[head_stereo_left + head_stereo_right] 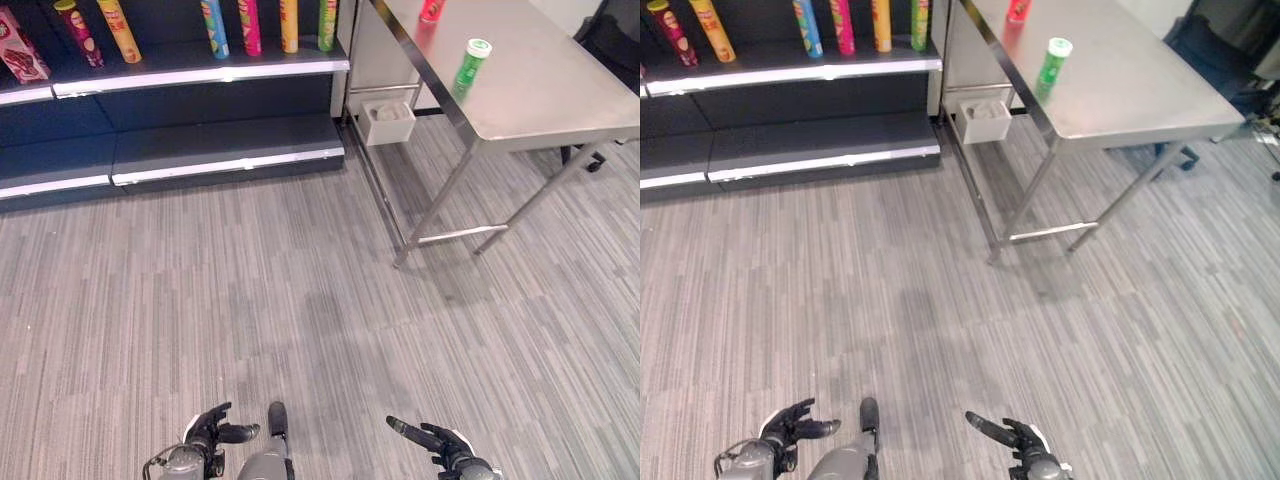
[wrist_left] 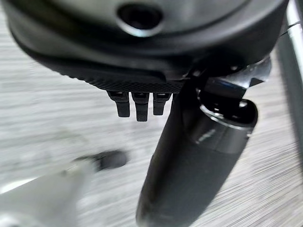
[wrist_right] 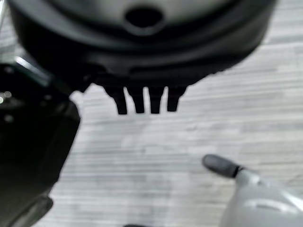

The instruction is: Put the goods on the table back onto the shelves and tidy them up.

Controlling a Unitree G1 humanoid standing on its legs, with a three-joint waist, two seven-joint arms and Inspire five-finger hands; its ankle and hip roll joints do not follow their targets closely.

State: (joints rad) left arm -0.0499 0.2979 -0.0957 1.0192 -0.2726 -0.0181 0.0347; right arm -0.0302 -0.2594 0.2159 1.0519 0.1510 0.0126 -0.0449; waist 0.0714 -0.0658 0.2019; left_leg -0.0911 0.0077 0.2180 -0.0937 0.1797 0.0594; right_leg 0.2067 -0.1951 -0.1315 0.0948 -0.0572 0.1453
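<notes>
On steel table [image 1: 560, 90]: green cylindrical can [image 1: 471, 66], upright, w/ white cap.

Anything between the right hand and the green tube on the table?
Nothing visible. The right hand is low over bare floor, far from the green tube, which stands near the table edge facing the robot.

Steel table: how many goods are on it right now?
2: a green tube with a white cap upright near the steel table's front edge, and a red item farther back, cut off; more may be hidden.
</notes>
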